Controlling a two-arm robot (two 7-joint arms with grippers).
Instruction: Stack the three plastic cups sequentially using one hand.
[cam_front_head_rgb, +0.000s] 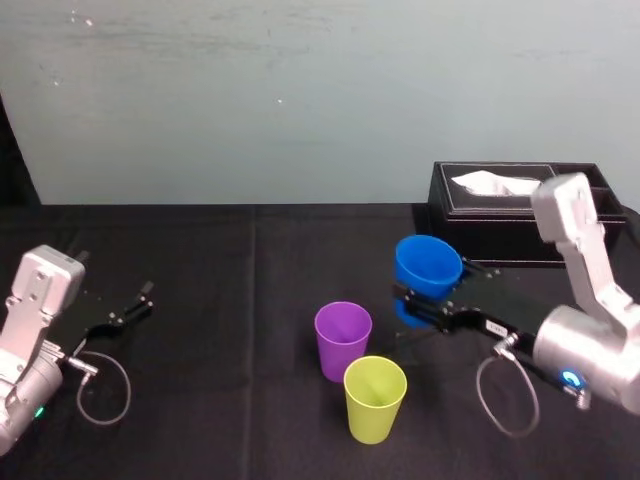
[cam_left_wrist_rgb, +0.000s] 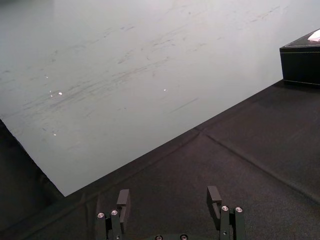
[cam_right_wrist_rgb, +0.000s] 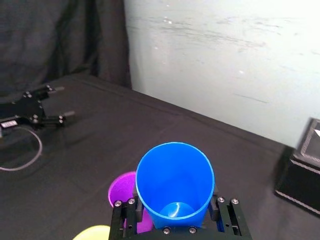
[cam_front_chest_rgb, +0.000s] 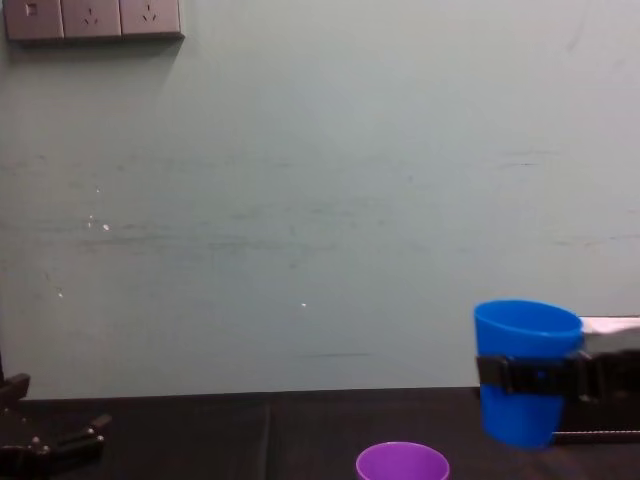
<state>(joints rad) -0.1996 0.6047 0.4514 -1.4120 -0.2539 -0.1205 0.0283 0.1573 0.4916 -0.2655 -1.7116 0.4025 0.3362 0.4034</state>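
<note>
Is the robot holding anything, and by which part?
The right gripper holds the blue cup, clamped on its sides about mid-height. The left gripper, open, holds nothing.

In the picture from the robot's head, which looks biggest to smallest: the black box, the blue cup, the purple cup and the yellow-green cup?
1. Black box.
2. Blue cup, purple cup and yellow-green cup look about alike; the blue one is held up in the right gripper, nearer the camera, so I won't rank them.

Black tissue box (cam_front_head_rgb: 490, 218) on the black table (cam_front_head_rgb: 230, 400), far right — white tissue (cam_front_head_rgb: 490, 183) on top, pale wall (cam_front_head_rgb: 300, 100) behind
</note>
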